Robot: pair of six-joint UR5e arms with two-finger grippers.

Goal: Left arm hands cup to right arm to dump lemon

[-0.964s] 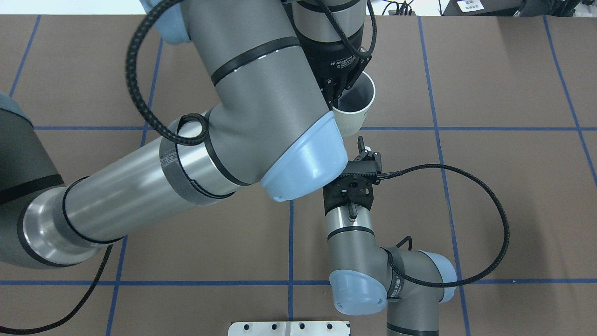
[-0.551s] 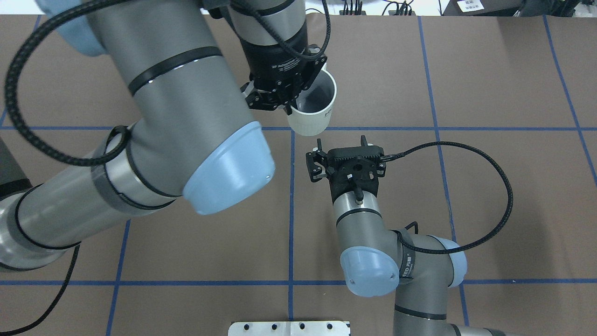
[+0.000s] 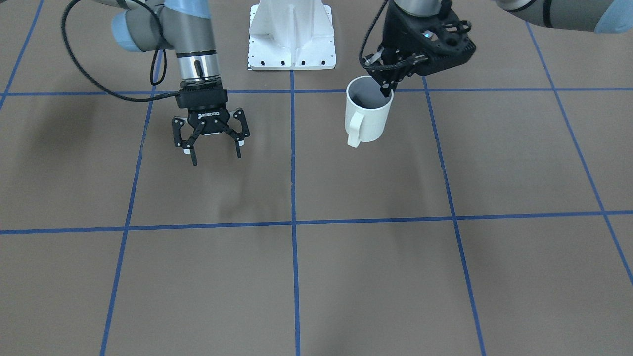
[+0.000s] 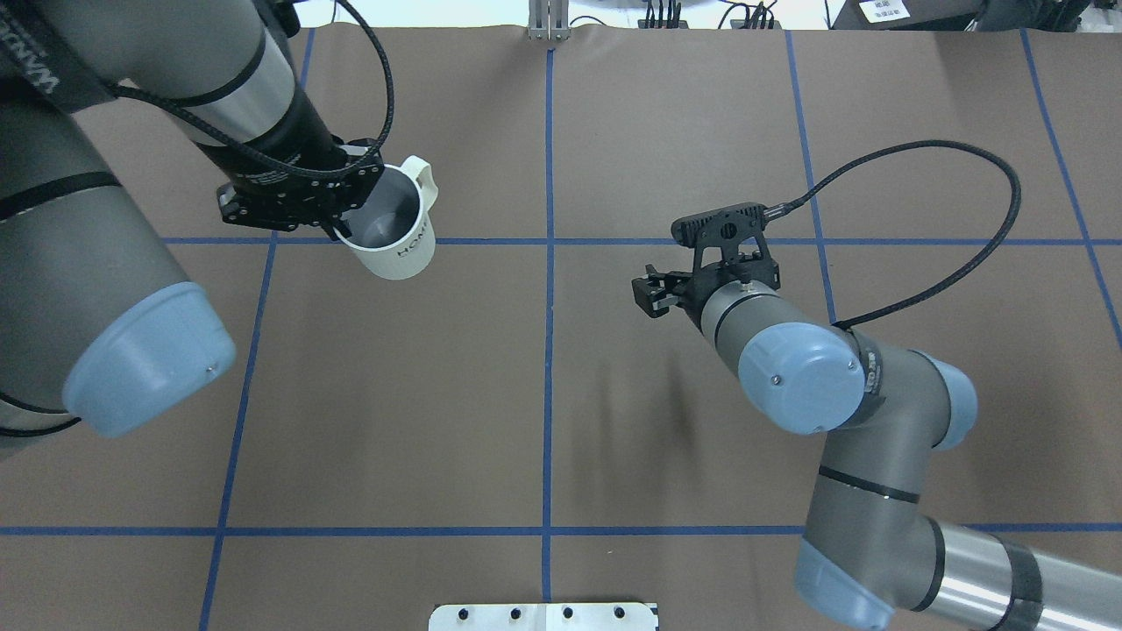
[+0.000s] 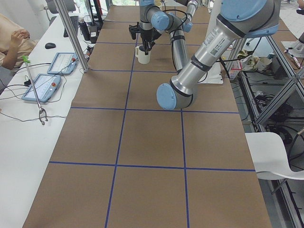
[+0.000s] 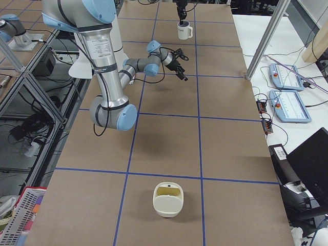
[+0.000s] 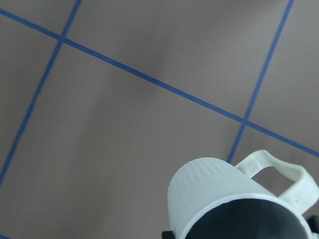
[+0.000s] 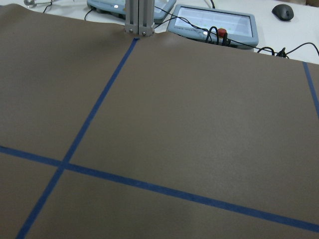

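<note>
- Front-facing view: my left gripper (image 3: 387, 88) pinches the cup (image 3: 368, 121) by its rim, one finger inside and one outside. The cup is upright with its handle on the near side. My right gripper (image 3: 216, 151) is spread wide and holds nothing.
- Overhead: the cup (image 4: 394, 241) was just beside my right gripper (image 4: 644, 294) a second ago. It has since swung off to the left half of the table (image 4: 701, 438), so the two are now well apart. I judge the hand-over is over and my left gripper is carrying the cup away.
- Side views: the cup (image 6: 184, 31) is at the far end.
- Left wrist: the cup (image 7: 224, 194) shows a dark inside and I see no lemon.
- Right wrist: only blue tape lines (image 8: 174, 191), no cup.
</note>
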